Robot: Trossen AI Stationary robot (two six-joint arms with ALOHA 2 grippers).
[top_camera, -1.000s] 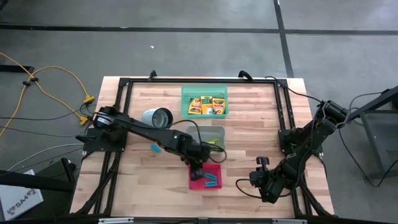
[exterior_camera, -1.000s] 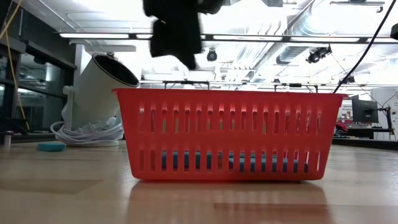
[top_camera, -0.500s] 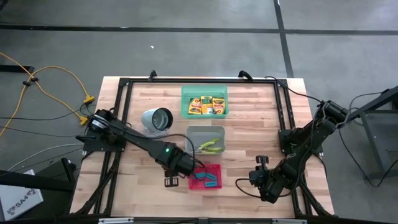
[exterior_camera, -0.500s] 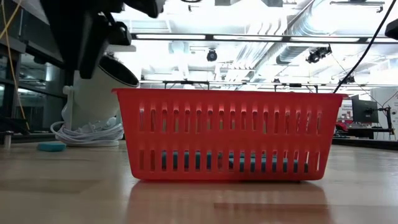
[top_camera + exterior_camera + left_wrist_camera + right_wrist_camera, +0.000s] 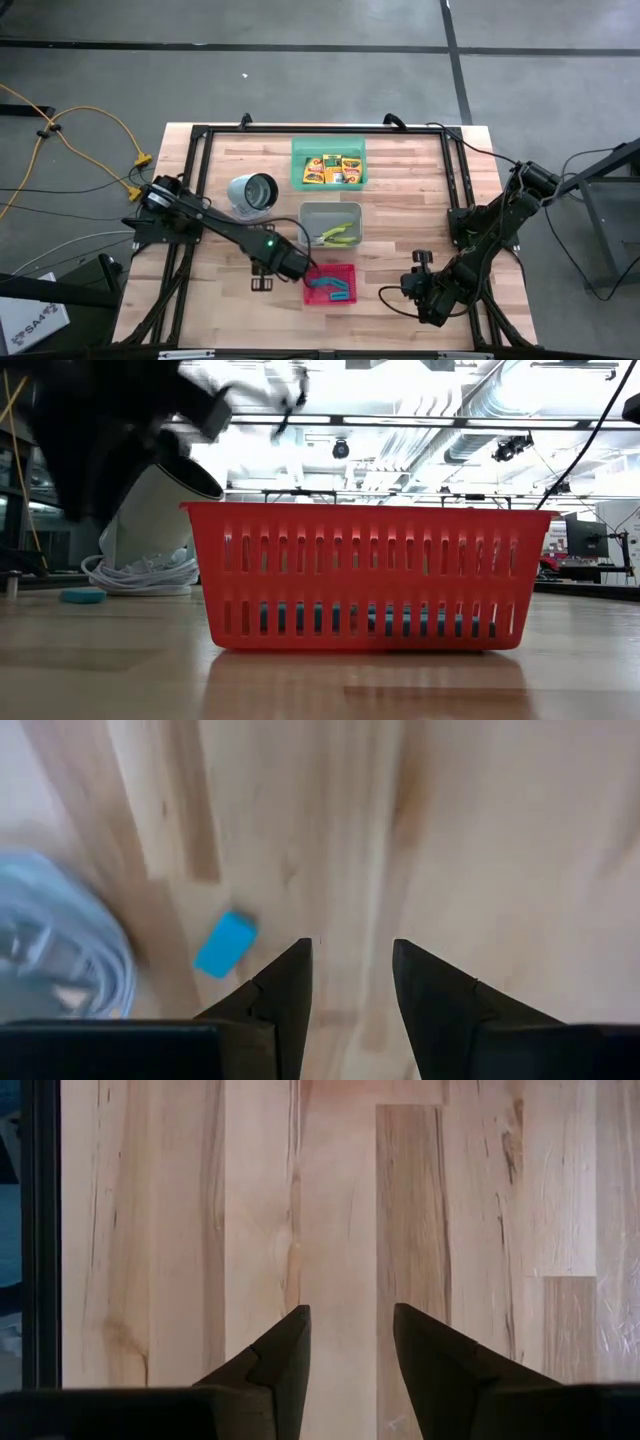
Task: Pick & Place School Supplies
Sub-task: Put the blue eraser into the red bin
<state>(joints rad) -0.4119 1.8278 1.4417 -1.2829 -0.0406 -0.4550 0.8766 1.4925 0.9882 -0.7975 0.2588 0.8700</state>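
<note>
My left gripper (image 5: 350, 956) hangs open over bare wood, fingers pointing down, just left of the red tray (image 5: 348, 273). It shows in the high view (image 5: 262, 283) and holds nothing. One short light-blue piece (image 5: 225, 943) lies flat on the table beside the fingers, also seen in the low view (image 5: 82, 596). More light-blue pieces (image 5: 333, 291) lie in the red tray. Yellow-orange crayon boxes (image 5: 332, 168) fill the green tray (image 5: 300, 150). A plier-like tool (image 5: 340, 236) lies in the grey tray (image 5: 312, 214). My right gripper (image 5: 350, 1316) waits open at the near right.
A white cup-shaped object (image 5: 252, 192) lies tilted on a coil of white cable (image 5: 140, 575) at the table's left, close to the loose blue piece. A black frame (image 5: 195, 180) runs around the table's edges. Bare wood lies between the red tray and my right arm (image 5: 480, 245).
My left gripper has left the space above the red tray, going toward the table's left edge and a little down. It has tipped until its fingers point straight down. It has stayed open and holds nothing. The trays and the loose blue piece have not moved.
</note>
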